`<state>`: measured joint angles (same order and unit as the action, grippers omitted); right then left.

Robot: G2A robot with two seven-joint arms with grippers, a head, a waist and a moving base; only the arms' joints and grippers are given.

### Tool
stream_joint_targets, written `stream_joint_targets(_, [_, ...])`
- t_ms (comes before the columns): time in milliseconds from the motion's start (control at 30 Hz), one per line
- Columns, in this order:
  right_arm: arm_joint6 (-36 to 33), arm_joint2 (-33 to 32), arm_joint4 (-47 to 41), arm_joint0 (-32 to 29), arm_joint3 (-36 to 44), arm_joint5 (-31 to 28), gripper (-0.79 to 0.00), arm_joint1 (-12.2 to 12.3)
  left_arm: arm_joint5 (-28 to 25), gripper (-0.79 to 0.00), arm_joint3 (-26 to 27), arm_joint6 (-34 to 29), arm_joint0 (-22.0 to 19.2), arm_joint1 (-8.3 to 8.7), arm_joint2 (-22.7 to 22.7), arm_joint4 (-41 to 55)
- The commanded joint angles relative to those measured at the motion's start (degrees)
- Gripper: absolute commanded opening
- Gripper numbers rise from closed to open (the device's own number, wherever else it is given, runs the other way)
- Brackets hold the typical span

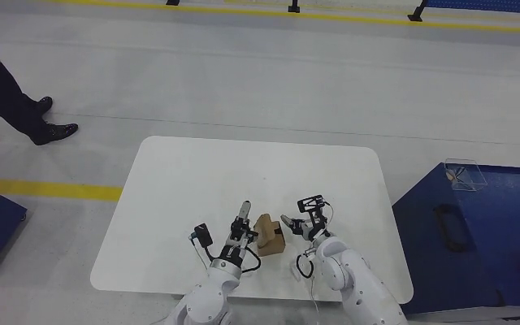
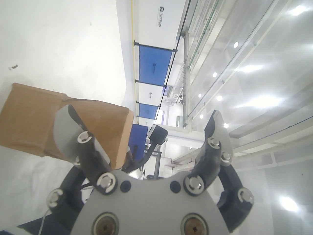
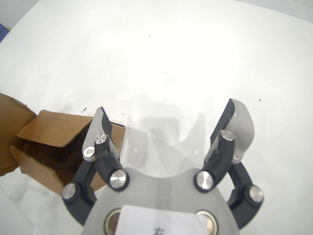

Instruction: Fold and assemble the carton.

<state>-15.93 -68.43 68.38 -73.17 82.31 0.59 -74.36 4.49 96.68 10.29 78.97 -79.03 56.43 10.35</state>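
Observation:
A small brown carton lies on the white table near its front edge, between the two arms. In the right wrist view the carton shows an open end with loose flaps and a dark inside. My left gripper stands open just left of the carton, tilted upward; one finger lies against the carton's side. My right gripper is open just right of the carton, with nothing between its fingers, only bare table.
A blue bin with a clear plastic container on it stands right of the table. A person's legs are on the floor at far left. The table's back half is bare.

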Motion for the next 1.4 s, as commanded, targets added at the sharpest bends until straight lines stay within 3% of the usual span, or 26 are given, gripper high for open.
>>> stream_joint_targets(0, [-0.30,-0.66,0.55,-0.76,1.12,-0.01,0.000,0.17,9.66,0.000,3.45,-4.86,-0.26,0.84,1.26,-11.04])
stream_joint_targets(100, [-0.35,-1.38,1.02,-2.05,2.89,-0.19,0.000,0.37,19.52,0.000,7.09,-12.62,-0.65,2.11,3.77,-18.17])
stream_joint_targets(300, [-0.07,-2.39,1.21,-3.63,4.61,-0.43,0.000,0.55,27.62,-0.025,6.02,-27.98,-2.76,3.75,3.88,-28.69])
stream_joint_targets(333, [0.03,-2.52,1.22,-3.78,4.71,-0.38,0.000,0.56,28.51,-0.074,5.42,-28.97,-3.24,3.80,3.75,-29.51])
stream_joint_targets(400, [0.15,-2.67,1.34,-4.03,4.82,-0.38,0.000,0.58,28.71,-0.151,4.20,-30.35,-3.99,3.68,3.07,-29.40])
stream_joint_targets(567, [0.55,-3.14,1.14,-4.50,5.20,-0.10,0.000,0.58,29.36,-0.108,-0.34,-30.78,-6.70,2.85,0.43,-28.55])
stream_joint_targets(633, [0.69,-3.24,0.99,-4.65,5.30,-0.18,0.000,0.57,29.18,-0.163,-1.98,-30.38,-7.78,2.36,-0.33,-26.88])
stream_joint_targets(767, [0.78,-3.11,0.91,-4.73,5.41,-0.28,0.000,0.51,28.11,-0.163,-5.01,-30.48,-9.53,1.61,-2.04,-25.17])
stream_joint_targets(867, [0.87,-3.05,0.82,-4.70,5.40,-0.37,0.000,0.46,27.42,-0.108,-6.66,-30.05,-10.32,1.20,-2.78,-24.46])
stream_joint_targets(1000, [1.11,-3.16,0.57,-4.66,5.37,-0.39,0.000,0.41,26.50,-0.089,-7.50,-29.21,-10.48,0.73,-2.90,-22.45])
stream_joint_targets(1133, [1.24,-2.93,0.73,-4.78,5.57,-0.18,0.000,0.33,24.26,-0.154,-8.23,-28.31,-10.02,0.41,-1.74,-18.85])
stream_joint_targets(1367, [0.99,-2.48,1.08,-5.28,6.76,-0.32,0.000,0.25,21.43,-0.197,-10.29,-27.26,-10.14,-0.14,-1.99,-16.61])
